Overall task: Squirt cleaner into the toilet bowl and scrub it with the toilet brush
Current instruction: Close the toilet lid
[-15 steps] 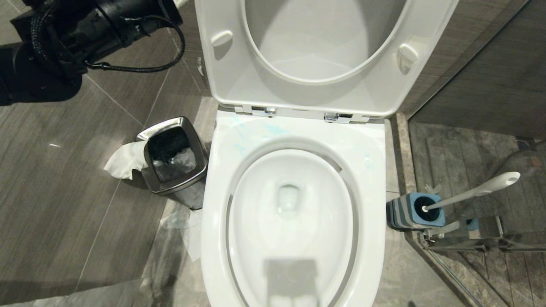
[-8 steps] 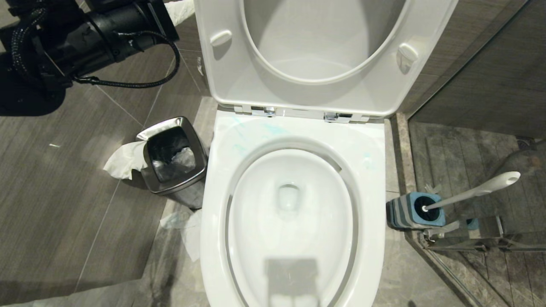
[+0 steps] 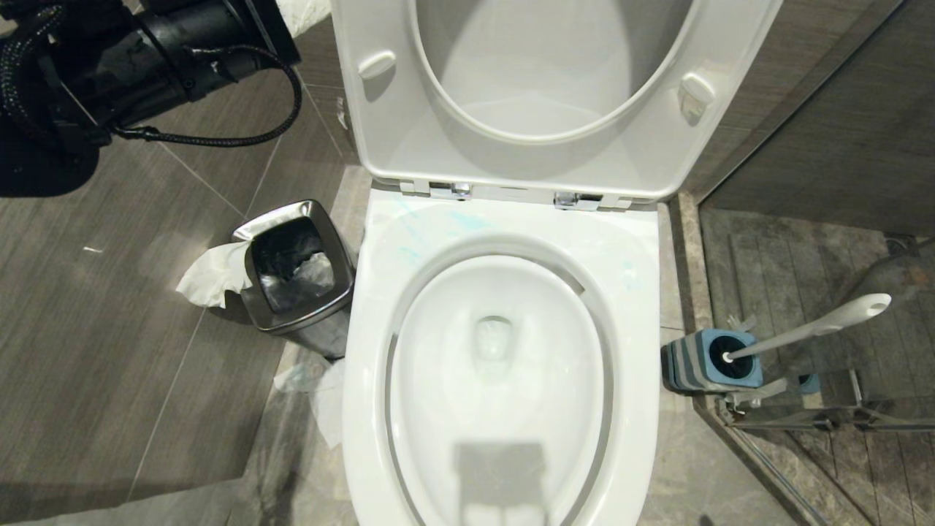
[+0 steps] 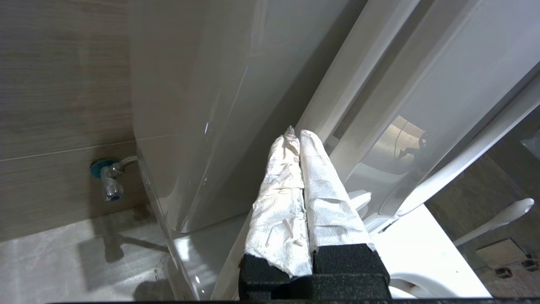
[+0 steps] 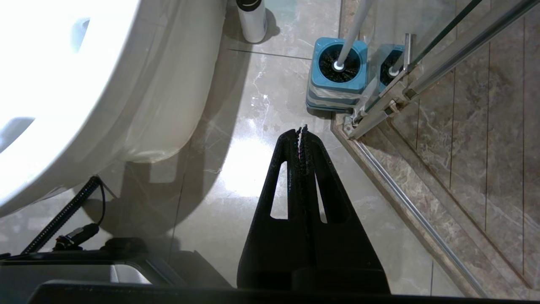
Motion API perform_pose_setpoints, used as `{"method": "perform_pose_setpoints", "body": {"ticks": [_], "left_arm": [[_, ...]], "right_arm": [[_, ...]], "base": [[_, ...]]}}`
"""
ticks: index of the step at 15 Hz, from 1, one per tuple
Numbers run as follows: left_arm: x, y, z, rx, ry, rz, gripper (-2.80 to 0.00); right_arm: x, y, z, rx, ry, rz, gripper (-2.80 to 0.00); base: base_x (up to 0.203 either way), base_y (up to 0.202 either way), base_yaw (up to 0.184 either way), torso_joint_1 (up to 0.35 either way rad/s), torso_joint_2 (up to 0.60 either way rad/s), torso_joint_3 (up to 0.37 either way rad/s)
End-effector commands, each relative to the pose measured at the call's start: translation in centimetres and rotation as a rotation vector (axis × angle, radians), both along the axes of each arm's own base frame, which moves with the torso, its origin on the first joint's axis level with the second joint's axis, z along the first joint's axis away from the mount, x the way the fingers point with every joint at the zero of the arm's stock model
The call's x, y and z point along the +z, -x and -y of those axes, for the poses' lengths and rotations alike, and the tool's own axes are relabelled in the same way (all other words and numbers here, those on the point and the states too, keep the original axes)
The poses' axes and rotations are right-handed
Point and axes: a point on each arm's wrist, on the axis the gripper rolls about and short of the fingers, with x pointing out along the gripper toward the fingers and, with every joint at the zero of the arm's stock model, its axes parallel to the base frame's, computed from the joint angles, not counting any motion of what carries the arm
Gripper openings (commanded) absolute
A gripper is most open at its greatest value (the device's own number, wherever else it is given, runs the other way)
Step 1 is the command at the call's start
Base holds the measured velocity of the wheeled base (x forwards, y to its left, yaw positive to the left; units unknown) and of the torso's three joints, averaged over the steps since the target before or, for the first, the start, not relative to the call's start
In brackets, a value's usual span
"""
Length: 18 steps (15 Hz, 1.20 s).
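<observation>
I see the left gripper (image 4: 295, 135) with its paper-wrapped fingers (image 4: 320, 185) pressed flat together, holding nothing, up beside the raised lid (image 4: 426, 84) and the tank (image 4: 190, 105); in the head view that arm (image 3: 146, 58) sits at the upper left of the frame. The right gripper (image 5: 303, 131) hangs over the floor with its black fingers (image 5: 314, 164) closed on nothing too.

The toilet bowl (image 3: 497, 365) fills the centre of the head view, seat up, faint blue streaks on the rim near the hinges. The toilet brush (image 3: 811, 325) stands in its blue striped holder (image 3: 705, 361) at the lower right, handle leaning away toward the glass.

I judge the brush pickup is next, and the right arm is the nearer one. I would open wide, come at the handle from the bowl side, grip mid-handle, and lift straight up before swinging.

Room is tight there: the glass shower door (image 5: 443, 42) and its metal track (image 5: 413, 215) sit just beside the holder. A white bottle (image 5: 252, 19) stands near the bowl base. On the left, a steel bin (image 3: 296, 267) with tissue (image 3: 212, 274) crowds the bowl.
</observation>
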Motion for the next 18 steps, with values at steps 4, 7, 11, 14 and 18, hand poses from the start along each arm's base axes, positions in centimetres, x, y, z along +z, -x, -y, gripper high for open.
{"method": "perform_pose_setpoints", "body": {"ticks": [4, 7, 11, 14, 18], "left_arm": [[0.0, -0.3, 0.1, 0.001, 0.003, 0.008, -2.80], [-0.1, -1.1, 0.3, 0.003, 0.011, 0.032, -2.80], [0.0, -1.9, 0.5, 0.004, 0.024, 0.076, -2.80], [0.1, -1.8, 0.5, 0.002, 0.025, 0.076, -2.80], [0.7, -0.6, 0.6, -0.080, 0.042, 0.056, -2.80]], "right_arm": [[0.0, 0.0, 0.0, 0.000, 0.000, -0.001, -2.80], [0.0, 0.0, 0.0, 0.000, 0.000, -0.001, -2.80], [0.0, 0.0, 0.0, 0.000, 0.000, -0.001, -2.80], [0.0, 0.0, 0.0, -0.002, 0.000, -0.001, -2.80], [0.0, 0.0, 0.0, -0.002, 0.000, -0.001, -2.80]], "base": [[0.000, 0.000, 0.000, 0.000, 0.00, 0.000], [0.000, 0.000, 0.000, 0.000, 0.00, 0.000], [0.000, 0.000, 0.000, 0.000, 0.00, 0.000], [0.000, 0.000, 0.000, 0.000, 0.00, 0.000], [0.000, 0.000, 0.000, 0.000, 0.00, 0.000]]}}
